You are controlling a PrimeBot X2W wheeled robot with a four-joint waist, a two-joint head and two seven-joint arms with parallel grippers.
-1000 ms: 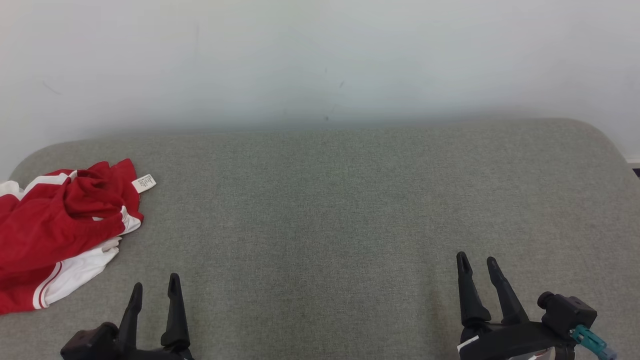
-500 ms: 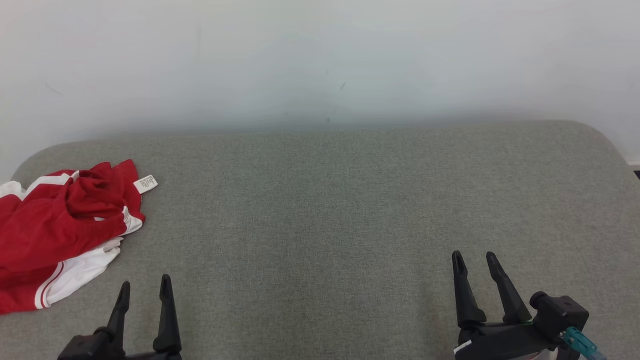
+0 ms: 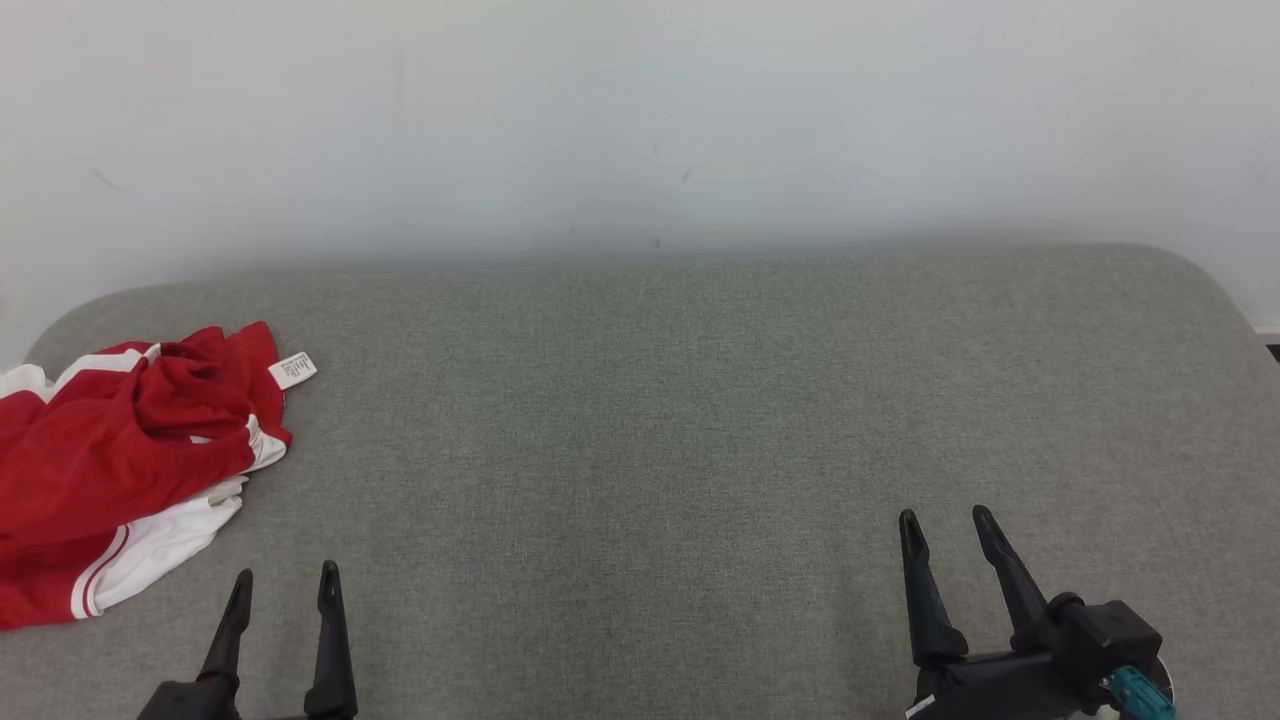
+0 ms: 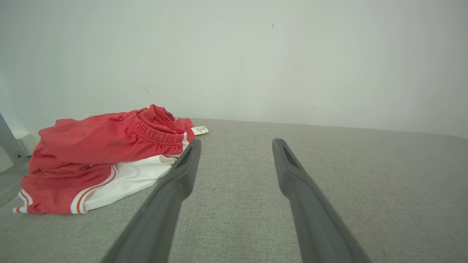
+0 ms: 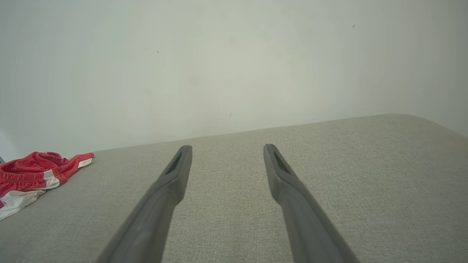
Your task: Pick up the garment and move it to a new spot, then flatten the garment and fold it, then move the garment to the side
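The garment [image 3: 110, 470], red shorts with white panels and a white label, lies bunched at the far left of the grey padded surface [image 3: 640, 400]. In the left wrist view the garment [image 4: 102, 157] sits ahead and to the left, its elastic waistband on top. My left gripper [image 3: 284, 580] is open at the lower left, a little in front and right of the cloth, holding nothing. My right gripper [image 3: 945, 520] stands open and empty at the lower right, far from the garment [image 5: 29, 175]. The left gripper [image 4: 236, 144] and right gripper [image 5: 226, 149] both show spread fingers.
A pale wall [image 3: 640, 120] rises directly behind the padded surface. The surface's rounded right corner [image 3: 1200, 280] drops off near the frame edge. A grey metal frame piece [image 4: 9, 146] stands left of the garment.
The left gripper sits slightly lower in the head view, the right one at about the same height as before. The garment has not moved.
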